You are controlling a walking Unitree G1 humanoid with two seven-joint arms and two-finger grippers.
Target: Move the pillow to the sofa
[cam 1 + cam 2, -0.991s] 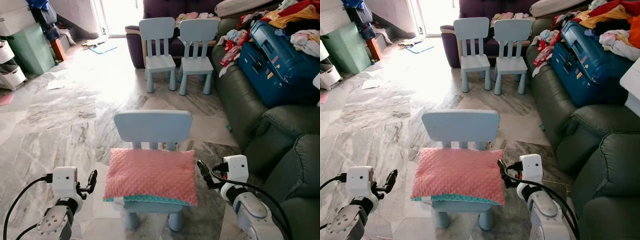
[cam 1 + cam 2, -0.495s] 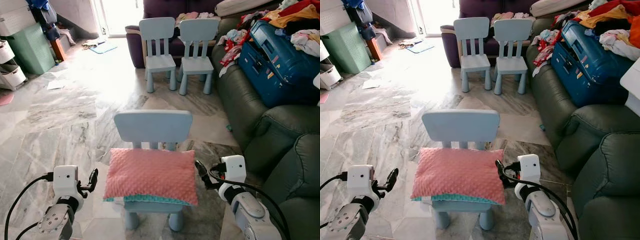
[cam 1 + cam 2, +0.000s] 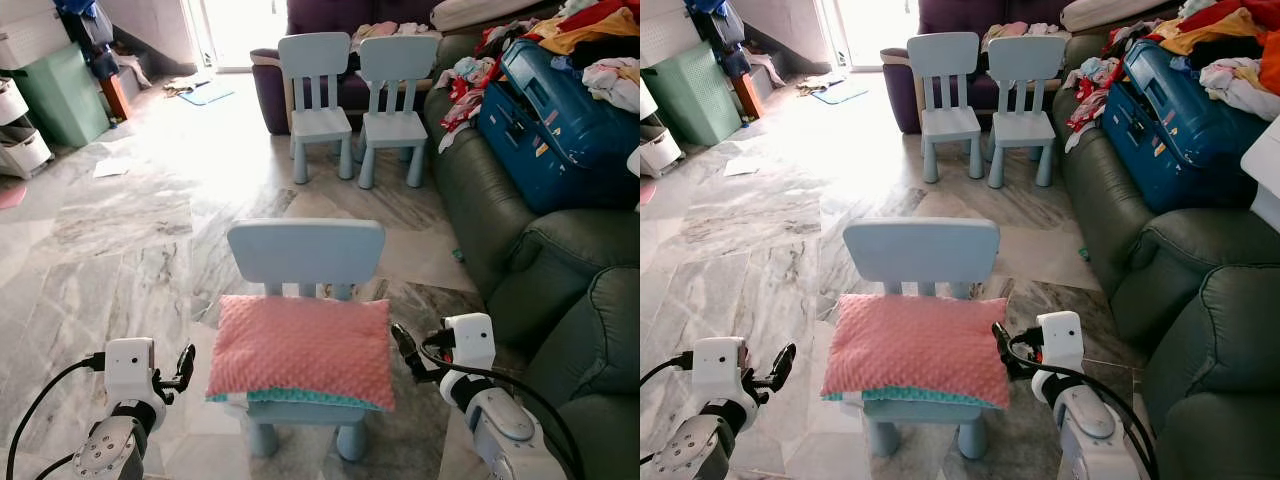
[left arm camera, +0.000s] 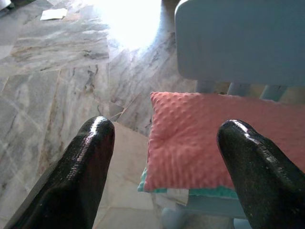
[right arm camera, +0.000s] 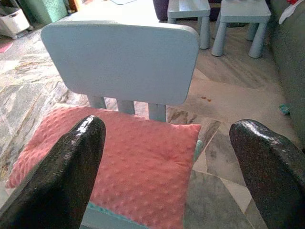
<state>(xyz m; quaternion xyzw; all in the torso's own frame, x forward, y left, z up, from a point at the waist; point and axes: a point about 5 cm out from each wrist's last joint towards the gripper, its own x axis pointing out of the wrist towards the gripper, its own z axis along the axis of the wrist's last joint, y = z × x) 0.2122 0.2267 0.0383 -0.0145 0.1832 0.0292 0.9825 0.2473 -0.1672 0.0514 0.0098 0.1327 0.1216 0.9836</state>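
A pink dotted pillow [image 3: 300,349] with a teal underside lies flat on the seat of a light blue child's chair [image 3: 305,251] right in front of me. My left gripper [image 3: 184,364] hovers open just off the pillow's left edge, low beside the chair. At the pillow's right edge my right gripper [image 3: 402,343] is open too, its tips close to the corner. In the left wrist view the pillow [image 4: 205,143] lies ahead between the fingers [image 4: 90,162]; the right wrist view looks over the pillow [image 5: 138,162] toward the chair back [image 5: 119,59]. The dark green sofa [image 3: 560,290] stands to my right.
A blue suitcase [image 3: 548,110] and heaped clothes [image 3: 590,30] cover the sofa's far end. Two more blue child's chairs [image 3: 355,90] stand ahead before a purple sofa [image 3: 270,85]. A green bin [image 3: 60,95] is at the far left. Marble floor [image 3: 120,230] spreads to the left.
My left arm has sunk slightly beside the chair. The right gripper has barely shifted at the pillow's right edge. The pillow has not moved.
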